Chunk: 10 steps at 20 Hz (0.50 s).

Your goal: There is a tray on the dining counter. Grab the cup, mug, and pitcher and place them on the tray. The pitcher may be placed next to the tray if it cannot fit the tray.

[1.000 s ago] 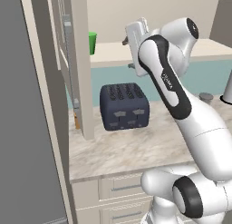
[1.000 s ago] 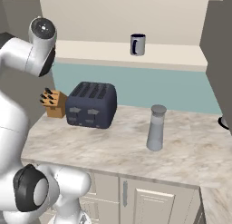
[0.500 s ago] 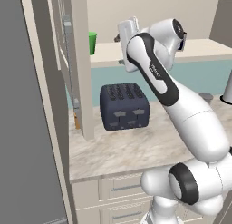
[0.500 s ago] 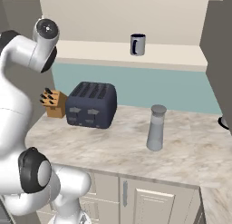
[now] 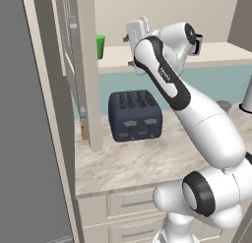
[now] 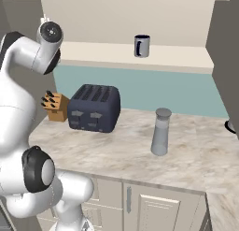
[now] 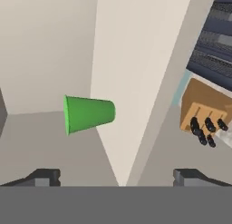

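On the raised beige ledge (image 7: 127, 82) the green cup (image 7: 88, 113) is framed ahead of the gripper (image 7: 117, 177), jaws spread wide for a reach.

Beyond the hand (image 7: 117, 177), the cup (image 5: 100, 45) was half hidden in the left base view by a cabinet post (image 5: 86, 70) in front of it. The knife block (image 5: 83, 131) below the hand showed there as a sliver behind that post. Far right of the hand, a dark object (image 6: 231, 126) was cut off by the picture's edge, too little of it visible to identify.
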Motion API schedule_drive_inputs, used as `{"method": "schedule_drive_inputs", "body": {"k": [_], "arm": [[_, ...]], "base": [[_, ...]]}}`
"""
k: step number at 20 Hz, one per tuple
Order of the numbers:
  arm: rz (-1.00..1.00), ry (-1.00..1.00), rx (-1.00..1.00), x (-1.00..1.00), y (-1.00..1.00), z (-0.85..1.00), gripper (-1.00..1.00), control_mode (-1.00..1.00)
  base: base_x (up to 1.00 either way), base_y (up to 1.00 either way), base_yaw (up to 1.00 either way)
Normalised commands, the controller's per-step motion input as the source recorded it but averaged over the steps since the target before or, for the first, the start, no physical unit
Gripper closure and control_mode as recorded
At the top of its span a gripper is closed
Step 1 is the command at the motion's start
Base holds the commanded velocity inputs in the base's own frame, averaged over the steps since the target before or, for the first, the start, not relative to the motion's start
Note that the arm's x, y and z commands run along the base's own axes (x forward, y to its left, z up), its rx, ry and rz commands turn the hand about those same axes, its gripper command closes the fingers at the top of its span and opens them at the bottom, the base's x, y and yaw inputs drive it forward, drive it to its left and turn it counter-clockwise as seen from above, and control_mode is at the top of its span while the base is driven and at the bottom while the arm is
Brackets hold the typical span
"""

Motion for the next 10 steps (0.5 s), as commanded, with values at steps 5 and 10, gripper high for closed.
{"method": "schedule_drive_inputs", "body": {"k": [5, 10], "arm": [[0.00, -0.04, -0.14, 0.03, 0.10, 0.00, -1.00, -1.00], [0.00, 0.02, -0.02, 0.26, 0.19, 0.20, -1.00, -1.00]], "base": [[0.00, 0.00, 0.00], [0.00, 0.00, 0.00]]}}
